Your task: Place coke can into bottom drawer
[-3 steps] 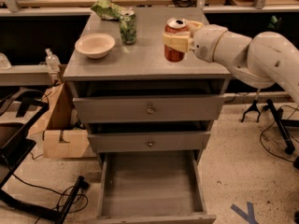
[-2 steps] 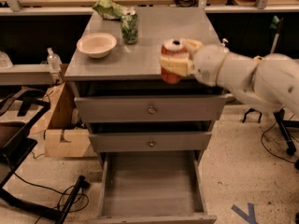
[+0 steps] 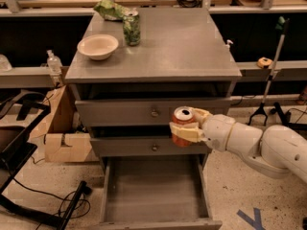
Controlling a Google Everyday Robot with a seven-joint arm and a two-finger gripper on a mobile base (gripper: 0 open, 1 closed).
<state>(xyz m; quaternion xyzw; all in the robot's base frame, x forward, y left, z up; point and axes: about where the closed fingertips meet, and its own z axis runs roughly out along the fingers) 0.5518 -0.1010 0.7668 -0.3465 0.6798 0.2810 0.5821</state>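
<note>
Cream gripper clasps the small red coke can, mid-carry; next, lower into the grey metal bottom drawer beneath

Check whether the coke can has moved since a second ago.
Yes. Held in the gripper, the coke can has dropped from above the cabinet top to the front of the upper drawers, over the open bottom drawer.

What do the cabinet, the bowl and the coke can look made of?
Cabinet and bottom drawer: matte grey, likely painted sheet metal, thin flat walls. Bowl: dull off-white, ceramic or plastic, can't tell. Coke can: probably aluminium, silver top, red printed body. The gripper holds it in front of the middle drawer, above the open bottom drawer.
</note>
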